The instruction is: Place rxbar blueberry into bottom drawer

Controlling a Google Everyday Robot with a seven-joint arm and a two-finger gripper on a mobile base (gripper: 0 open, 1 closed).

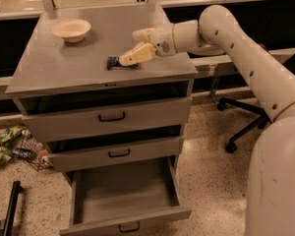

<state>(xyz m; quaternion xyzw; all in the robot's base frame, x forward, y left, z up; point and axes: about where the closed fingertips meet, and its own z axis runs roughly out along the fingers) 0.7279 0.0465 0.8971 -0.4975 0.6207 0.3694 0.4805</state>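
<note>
The rxbar blueberry point(113, 63), a small dark blue bar, lies flat on the grey cabinet top point(64, 68) near its front middle. My gripper point(129, 47) hovers just right of and above it, open. Its lower finger point(135, 55) slants down to the bar's right end, and I cannot tell if it touches. The upper finger point(142, 34) is raised clear. The bottom drawer point(123, 193) is pulled out below, with a bare grey interior. The two drawers above it are pulled out only slightly.
A cream bowl point(72, 29) stands at the back left of the cabinet top. An office chair base point(238, 122) is on the floor to the right. Crumpled wrappers and a wire basket point(14, 144) lie on the floor at the left.
</note>
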